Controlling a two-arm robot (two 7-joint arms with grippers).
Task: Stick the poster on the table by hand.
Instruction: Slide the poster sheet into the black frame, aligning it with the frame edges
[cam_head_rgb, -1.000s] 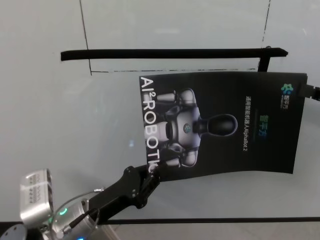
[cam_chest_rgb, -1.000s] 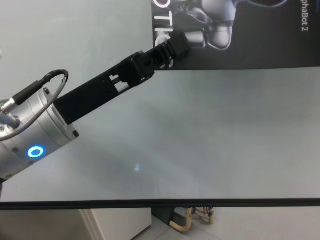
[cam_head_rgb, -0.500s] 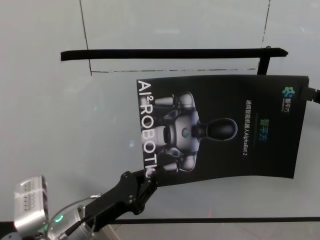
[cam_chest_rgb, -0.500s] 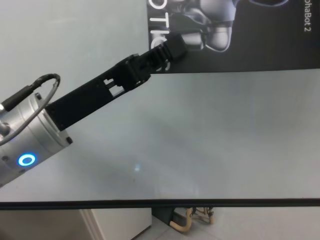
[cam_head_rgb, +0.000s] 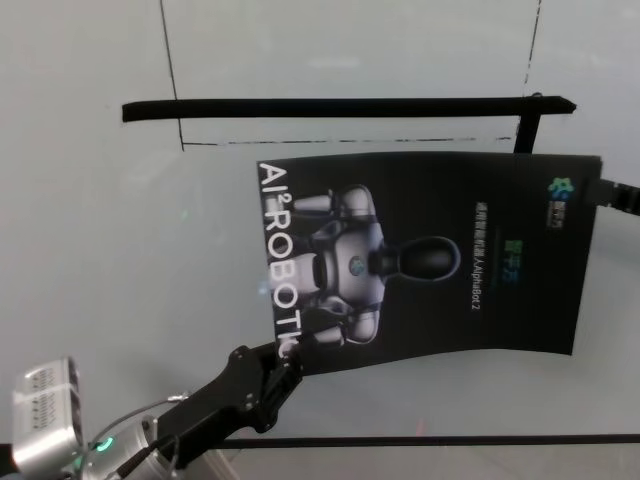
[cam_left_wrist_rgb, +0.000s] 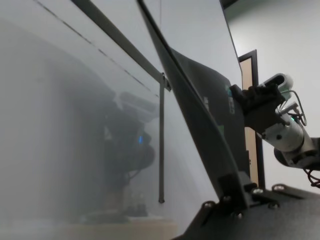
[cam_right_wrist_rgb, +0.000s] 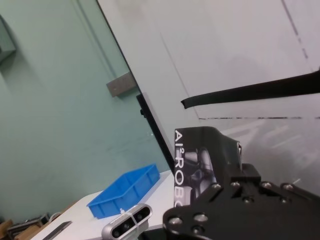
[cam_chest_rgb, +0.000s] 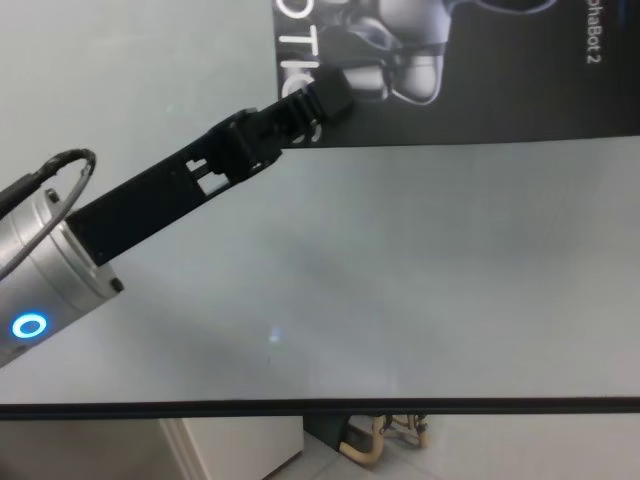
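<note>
Large black rectangular poster (cam_head_rgb: 430, 260) w/ silver-grey robot print, big white "AI² ROBOTIC" lettering and small "AlphaBot 2" text is held off the wide pale grey-white glossy table (cam_head_rgb: 120, 270), not lying flat: left wrist view shows the sheet edge-on and tilted, w/ a gap between it and the tabletop. Left gripper (cam_head_rgb: 283, 362), long slim black unit on a silver cylindrical arm w/ glowing blue ring, is at the poster's near-left corner, by the end of the "ROBOTIC" lettering; fingers pressed together, pinching that corner (chest view: tip (cam_chest_rgb: 318, 98) overlaps the sheet's near edge; left wrist view: sheet runs into the clamp (cam_left_wrist_rgb: 235, 187)). Right gripper (cam_head_rgb: 607, 190), black, is at the poster's far-right corner next to the small teal logo; mostly cut off at the frame edge in head view, but left wrist view shows its black fingers (cam_left_wrist_rgb: 252, 102) clamped on the far edge of the sheet. Right wrist view: poster's lettered end visible past the black gripper body (cam_right_wrist_rgb: 235, 205). Beyond the poster's far edge: thin black bar (cam_head_rgb: 340, 106) w/ a short leg at its right end. Blue plastic bin (cam_right_wrist_rgb: 131, 192) sits off to the side, well apart from the poster. Table's thin dark front edge runs below the poster in chest view.
</note>
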